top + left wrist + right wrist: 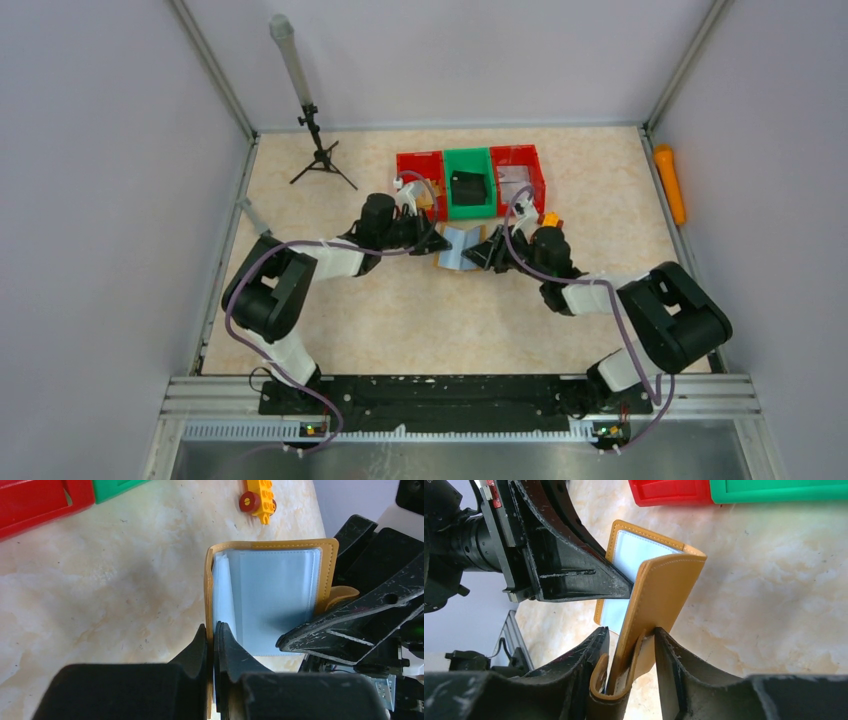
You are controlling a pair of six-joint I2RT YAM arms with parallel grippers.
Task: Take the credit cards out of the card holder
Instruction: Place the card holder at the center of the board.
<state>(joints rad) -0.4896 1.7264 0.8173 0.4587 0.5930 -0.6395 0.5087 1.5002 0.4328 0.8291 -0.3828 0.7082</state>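
One card holder (pixel 457 248) | black object (pixel 467 187) in green bin (pixel 470 211): top view only

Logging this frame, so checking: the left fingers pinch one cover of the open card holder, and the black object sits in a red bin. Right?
Not quite. The black object sits in the green bin, not a red one, as the top external view shows. The left fingers do pinch one cover of the open card holder.

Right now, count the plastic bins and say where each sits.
3, in a row beyond the card holder: left red bin, green bin in the middle, right red bin. No others appear hidden.
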